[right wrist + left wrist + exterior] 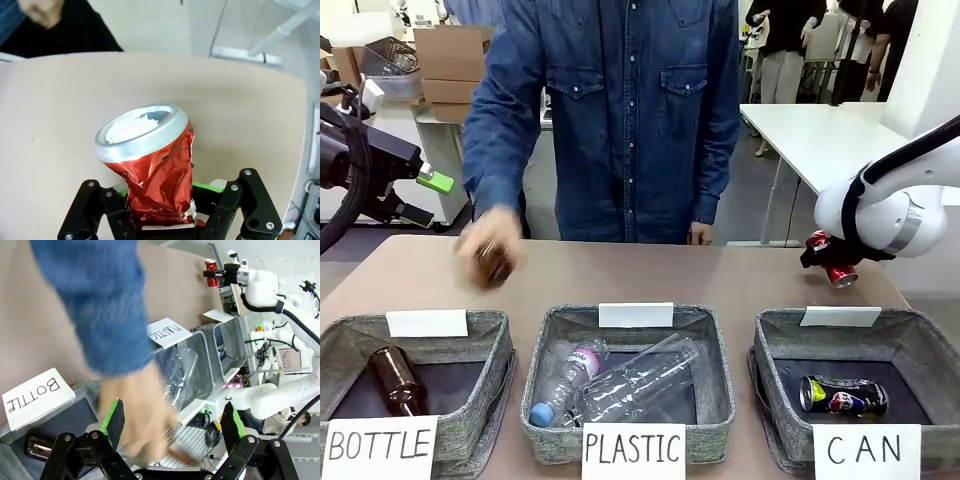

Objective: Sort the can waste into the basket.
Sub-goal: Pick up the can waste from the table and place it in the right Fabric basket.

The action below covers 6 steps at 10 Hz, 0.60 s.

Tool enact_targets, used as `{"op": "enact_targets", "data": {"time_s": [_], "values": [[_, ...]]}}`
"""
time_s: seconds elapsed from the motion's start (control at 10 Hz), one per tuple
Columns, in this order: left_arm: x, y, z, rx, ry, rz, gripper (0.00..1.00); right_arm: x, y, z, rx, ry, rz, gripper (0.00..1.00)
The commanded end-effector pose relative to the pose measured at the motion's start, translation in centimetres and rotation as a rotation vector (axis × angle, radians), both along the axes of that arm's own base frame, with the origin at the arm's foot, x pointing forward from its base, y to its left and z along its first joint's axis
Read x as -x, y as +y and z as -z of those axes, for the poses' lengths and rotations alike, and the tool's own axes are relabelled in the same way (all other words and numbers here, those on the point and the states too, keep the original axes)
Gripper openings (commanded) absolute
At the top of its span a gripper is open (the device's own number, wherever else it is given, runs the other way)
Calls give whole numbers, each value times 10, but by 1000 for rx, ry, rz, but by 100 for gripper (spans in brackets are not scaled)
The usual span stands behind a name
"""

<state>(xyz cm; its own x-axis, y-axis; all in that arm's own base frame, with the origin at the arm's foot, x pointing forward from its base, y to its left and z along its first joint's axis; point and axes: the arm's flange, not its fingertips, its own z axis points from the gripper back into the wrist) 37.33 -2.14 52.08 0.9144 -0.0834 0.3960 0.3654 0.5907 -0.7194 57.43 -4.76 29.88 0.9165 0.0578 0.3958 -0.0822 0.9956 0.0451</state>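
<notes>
My right gripper (828,256) is shut on a crushed shiny red can (839,273), held in the air just beyond the far rim of the grey basket (918,336) signed "CAN". In the right wrist view the red can (156,162) stands between the jaws of my right gripper (162,220), silver top up, above the bare tabletop. A dark blue-black can (843,396) lies on its side inside the basket. My left gripper (428,186) hangs open at the far left, above the table; its green-padded fingers (115,420) stand wide apart with nothing held.
A person in a denim shirt stands across the table; a blurred hand (490,255) holds a brown bottle over the left side. The "BOTTLE" basket (350,335) has a brown bottle (395,380); the "PLASTIC" basket (705,330) has clear bottles.
</notes>
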Motion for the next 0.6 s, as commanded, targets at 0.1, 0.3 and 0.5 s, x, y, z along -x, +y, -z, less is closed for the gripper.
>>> {"op": "enact_targets", "data": {"time_s": [0.1,0.3,0.5], "values": [[1,1,-1,-8,1,0,100,6,-9,-10,9,-40,-6,0],[1,1,-1,-8,1,0,100,19,-14,-40,-28,28,-42,0],[1,1,-1,-8,1,0,100,71,-21,-118,-135,81,-216,0]]}}
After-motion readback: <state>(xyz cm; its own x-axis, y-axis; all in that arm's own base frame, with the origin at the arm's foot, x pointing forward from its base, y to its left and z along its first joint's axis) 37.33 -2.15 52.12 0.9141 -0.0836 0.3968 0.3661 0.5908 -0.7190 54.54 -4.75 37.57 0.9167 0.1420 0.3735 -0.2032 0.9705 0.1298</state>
